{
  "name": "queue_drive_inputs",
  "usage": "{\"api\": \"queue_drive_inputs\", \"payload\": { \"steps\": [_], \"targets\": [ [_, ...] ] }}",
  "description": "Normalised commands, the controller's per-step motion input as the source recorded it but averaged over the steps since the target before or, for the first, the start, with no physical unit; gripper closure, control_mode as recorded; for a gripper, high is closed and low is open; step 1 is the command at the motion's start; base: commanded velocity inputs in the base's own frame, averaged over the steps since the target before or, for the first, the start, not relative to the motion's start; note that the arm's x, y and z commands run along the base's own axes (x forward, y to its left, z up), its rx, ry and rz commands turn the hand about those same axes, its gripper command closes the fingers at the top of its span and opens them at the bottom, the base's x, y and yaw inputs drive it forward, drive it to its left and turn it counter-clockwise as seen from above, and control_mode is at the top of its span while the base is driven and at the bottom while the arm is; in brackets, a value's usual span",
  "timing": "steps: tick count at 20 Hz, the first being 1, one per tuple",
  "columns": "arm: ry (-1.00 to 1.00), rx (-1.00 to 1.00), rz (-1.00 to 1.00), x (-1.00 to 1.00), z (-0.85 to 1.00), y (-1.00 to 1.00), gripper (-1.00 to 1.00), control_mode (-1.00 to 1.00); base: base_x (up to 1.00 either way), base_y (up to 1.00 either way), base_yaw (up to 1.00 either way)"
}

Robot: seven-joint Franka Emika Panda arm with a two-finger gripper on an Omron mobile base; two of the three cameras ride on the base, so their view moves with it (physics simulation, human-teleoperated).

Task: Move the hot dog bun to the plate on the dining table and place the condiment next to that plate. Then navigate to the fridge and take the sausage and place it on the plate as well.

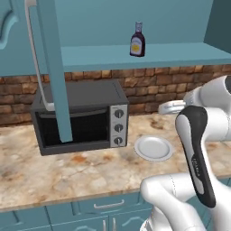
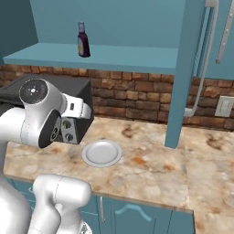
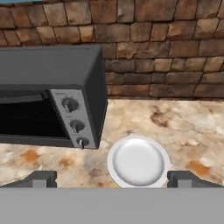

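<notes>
Condiment (image 1: pixel 137 39) stands upright on the open cabinet shelf (image 1: pixel 135 56), above and right of the toaster oven (image 1: pixel 81 116). That's high, so you'll need an upward reach. Gripper (image 3: pixel 112 179) is empty, jaws spread wide, aimed low at the counter in front of the oven, over the small white plate (image 3: pixel 138 161). That plate isn't the target. No bun visible here.

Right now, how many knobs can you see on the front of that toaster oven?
3, stacked in a column on the toaster oven's right panel: top knob, middle knob, bottom knob. None looks hidden.
</notes>
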Motion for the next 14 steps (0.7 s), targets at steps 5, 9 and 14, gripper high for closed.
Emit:
{"api": "queue_drive_inputs", "payload": {
  "steps": [5,9,14],
  "targets": [
    [-0.37,-0.06,0.09,0.19,0.61,0.03,-1.0,-1.0,0.0,0.0,0.0],
    [-0.42,-0.06,0.0,0.31,0.43,0.05,-1.0,-1.0,0.0,0.0,0.0],
    [-0.21,0.0,0.02,0.34,0.68,0.0,-1.0,-1.0,0.0,0.0,0.0]
  ]
}}
